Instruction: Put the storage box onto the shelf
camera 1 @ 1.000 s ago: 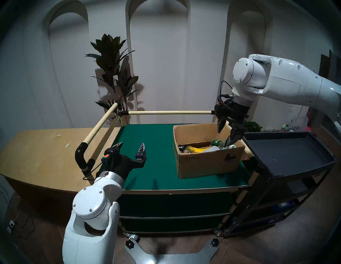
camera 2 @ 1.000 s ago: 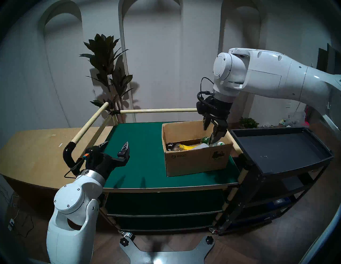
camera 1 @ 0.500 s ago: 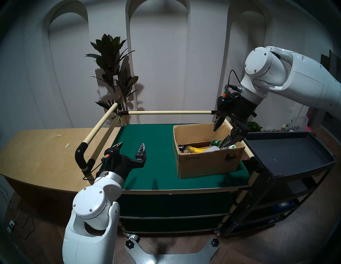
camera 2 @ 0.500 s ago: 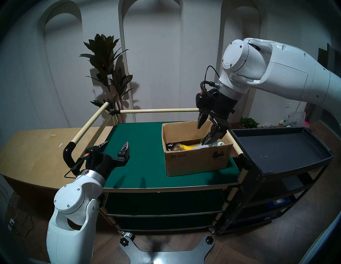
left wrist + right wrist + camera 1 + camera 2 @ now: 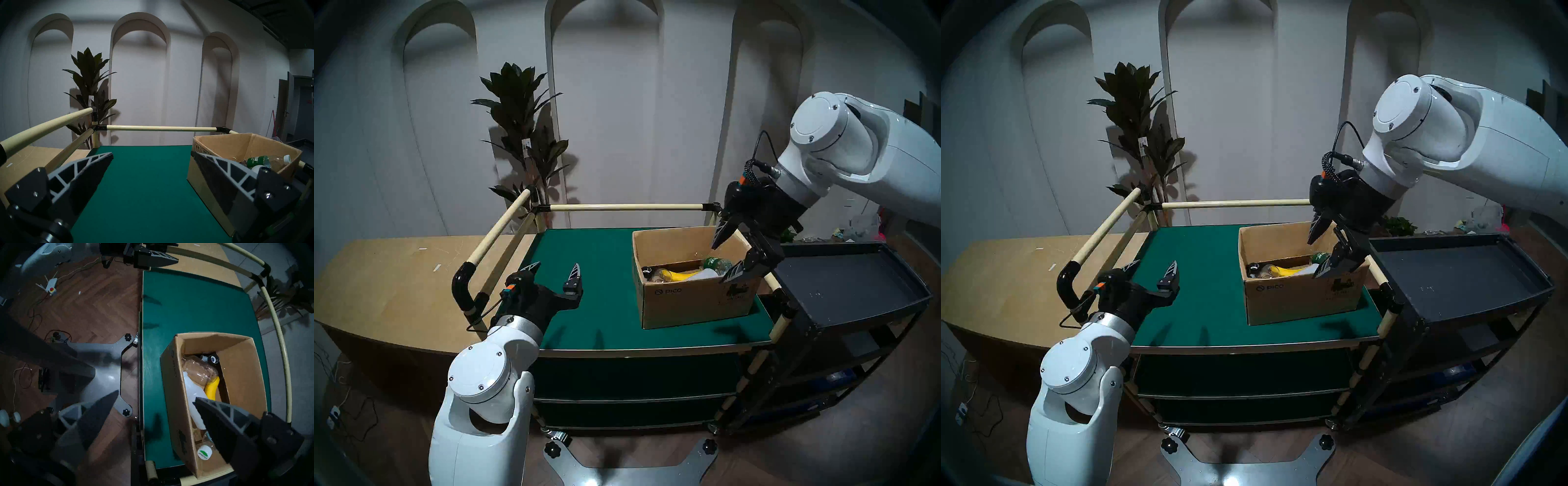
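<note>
Reading "PICO", the storage box (image 5: pixel 694 302) (bottles inside) sits on the shelf (image 5: pixel 605 305).

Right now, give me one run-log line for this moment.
storage box: on shelf top | right gripper: open, above box | left gripper: open, empty

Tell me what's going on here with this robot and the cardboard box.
The storage box, an open cardboard carton with plastic bottles inside, sits on the green top board of the shelf. Neither arm holds it. The right gripper hangs open over the box's right end, empty. The left gripper is open too, hovering level above the bare left part of the board. A black cart stands alongside on the right.
</note>
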You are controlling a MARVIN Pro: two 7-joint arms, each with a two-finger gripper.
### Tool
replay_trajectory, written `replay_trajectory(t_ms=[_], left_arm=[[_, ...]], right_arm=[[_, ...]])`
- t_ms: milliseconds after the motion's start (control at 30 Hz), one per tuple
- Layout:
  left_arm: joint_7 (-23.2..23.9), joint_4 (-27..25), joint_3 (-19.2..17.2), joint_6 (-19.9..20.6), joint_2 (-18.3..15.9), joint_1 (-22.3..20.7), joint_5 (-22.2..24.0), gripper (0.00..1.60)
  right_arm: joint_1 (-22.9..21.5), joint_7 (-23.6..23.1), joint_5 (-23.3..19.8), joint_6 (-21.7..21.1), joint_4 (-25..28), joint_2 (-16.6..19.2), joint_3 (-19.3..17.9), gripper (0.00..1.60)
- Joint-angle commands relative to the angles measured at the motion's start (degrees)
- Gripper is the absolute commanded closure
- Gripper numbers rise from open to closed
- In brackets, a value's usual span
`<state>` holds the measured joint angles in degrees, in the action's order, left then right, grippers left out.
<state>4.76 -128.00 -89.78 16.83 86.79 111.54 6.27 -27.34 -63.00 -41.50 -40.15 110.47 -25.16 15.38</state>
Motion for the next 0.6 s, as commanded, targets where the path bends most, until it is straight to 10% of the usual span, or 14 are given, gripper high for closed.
replay_trajectory(t_ms=[0,567], left_arm=[[0.05,-0.89,-0.02,-0.24,-0.03,-0.39,0.01,0.00],[0.04,-0.62,-0.01,-0.24,-0.01,-0.45,0.01,0.00]], right_arm=[[-0.14,4.95,-3.51,-1.03,5.18,6.50,-1.76,0.00],[1.60,13.69,-10.27,-0.27,11.51,15.48,-0.82,0.00]])
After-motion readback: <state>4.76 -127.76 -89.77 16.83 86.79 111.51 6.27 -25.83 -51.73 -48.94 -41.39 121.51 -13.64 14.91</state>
